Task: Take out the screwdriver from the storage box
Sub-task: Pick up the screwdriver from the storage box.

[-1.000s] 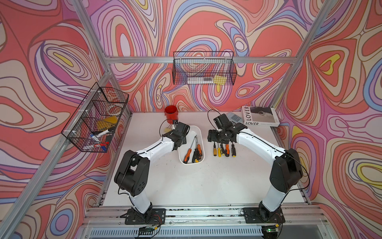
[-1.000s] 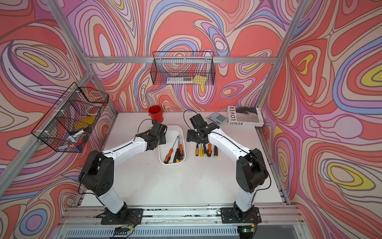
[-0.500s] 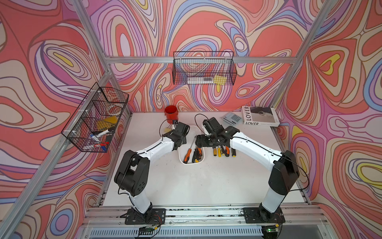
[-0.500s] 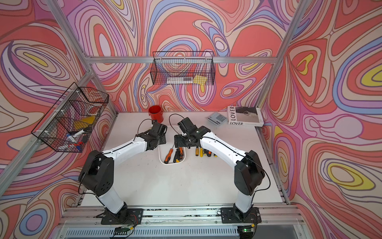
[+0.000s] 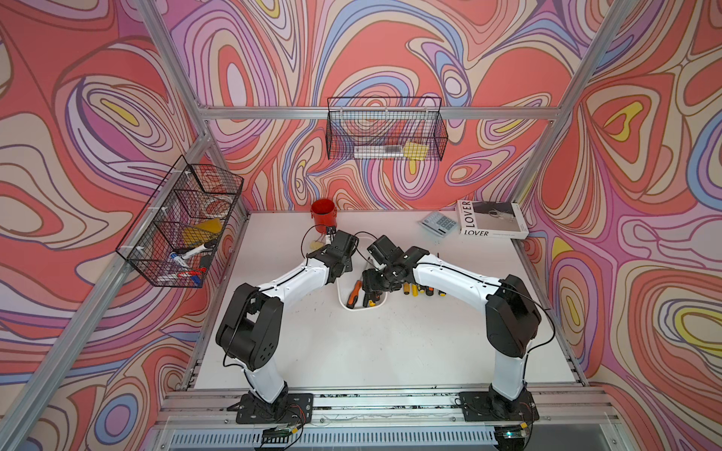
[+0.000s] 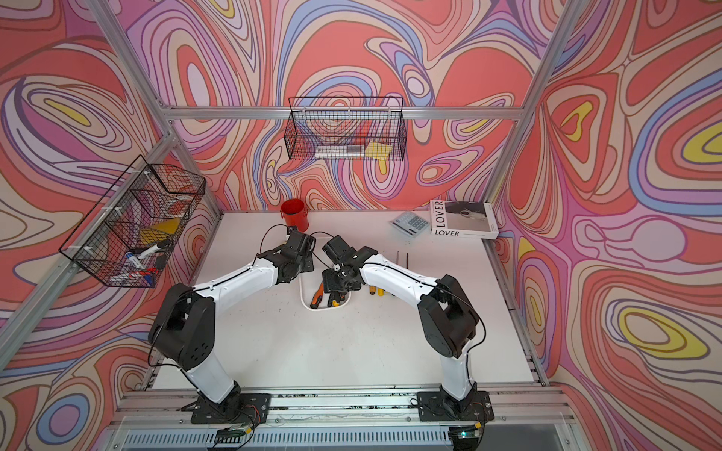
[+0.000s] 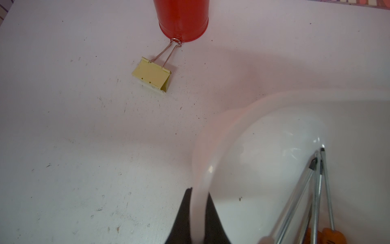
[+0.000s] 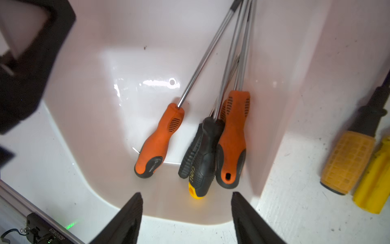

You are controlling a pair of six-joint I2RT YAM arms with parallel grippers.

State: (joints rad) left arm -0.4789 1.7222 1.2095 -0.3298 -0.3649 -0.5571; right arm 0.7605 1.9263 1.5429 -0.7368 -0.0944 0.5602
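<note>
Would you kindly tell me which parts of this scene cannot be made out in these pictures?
Box: far end hidden under left arm and right arm, both top views.
Screwdrivers: one orange handle mostly under the others, right wrist view; count unsure.
Cup: inside too small in top views, cut off by the edge in left wrist view.
</note>
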